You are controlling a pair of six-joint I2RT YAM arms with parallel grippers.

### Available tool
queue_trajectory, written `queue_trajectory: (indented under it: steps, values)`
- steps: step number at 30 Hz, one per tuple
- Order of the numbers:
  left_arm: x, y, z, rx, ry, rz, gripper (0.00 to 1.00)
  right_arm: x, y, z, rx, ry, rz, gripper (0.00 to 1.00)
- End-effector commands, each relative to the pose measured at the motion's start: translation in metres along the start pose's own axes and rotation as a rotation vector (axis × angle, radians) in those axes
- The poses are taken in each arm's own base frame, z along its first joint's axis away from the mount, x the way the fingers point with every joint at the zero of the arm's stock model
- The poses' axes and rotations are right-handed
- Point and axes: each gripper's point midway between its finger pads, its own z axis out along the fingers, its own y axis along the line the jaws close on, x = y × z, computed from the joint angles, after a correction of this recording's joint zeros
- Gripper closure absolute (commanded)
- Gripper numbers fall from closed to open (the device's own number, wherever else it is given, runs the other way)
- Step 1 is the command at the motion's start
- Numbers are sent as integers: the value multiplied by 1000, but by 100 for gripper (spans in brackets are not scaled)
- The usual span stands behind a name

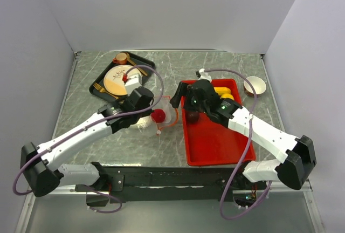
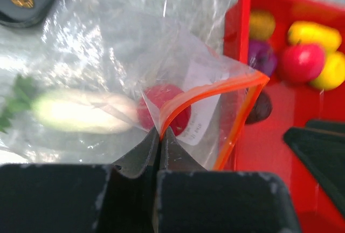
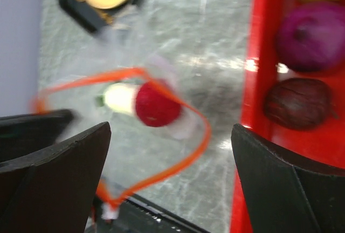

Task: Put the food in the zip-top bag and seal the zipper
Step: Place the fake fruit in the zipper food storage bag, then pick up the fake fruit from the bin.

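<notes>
The clear zip-top bag lies left of the red tray, its orange-red zipper held open in a loop. A red fruit and the white piece with a green tip lie inside it. My left gripper is shut on the zipper's near edge. My right gripper is open and empty, above the gap between bag and tray; the red fruit also shows in its view. Maroon, purple, yellow and red food lie in the tray.
The red tray sits right of centre. A black tray with a patterned white-and-orange plate and an orange cup stands at the back left. A small white bowl stands at the back right.
</notes>
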Motion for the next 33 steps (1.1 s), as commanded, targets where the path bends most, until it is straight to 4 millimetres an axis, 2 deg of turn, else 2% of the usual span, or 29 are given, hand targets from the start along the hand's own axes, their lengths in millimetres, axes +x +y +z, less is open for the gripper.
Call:
queue_trajectory:
  steps: [1,2,4,8,9,11,20,33]
  values:
    - [-59,4,-23,22,-153,-80,96,0,-31,-7,110,-41,22,0]
    - [-62,23,-9,-50,-141,-104,99,5,-37,-5,121,-31,24,0]
    - [-50,39,12,-127,-74,-82,99,8,-40,-1,119,-26,35,0]
    - [-32,36,19,-131,7,-85,99,12,-52,5,186,-5,56,0]
    - [-23,38,22,-122,24,-80,99,15,-60,6,223,5,70,0]
    - [-22,28,22,-54,23,-84,99,18,-72,9,265,13,77,0]
    - [-8,21,21,29,63,-92,99,30,-119,21,408,72,139,0]
    - [-7,22,20,26,70,-78,99,47,-133,40,416,139,152,1]
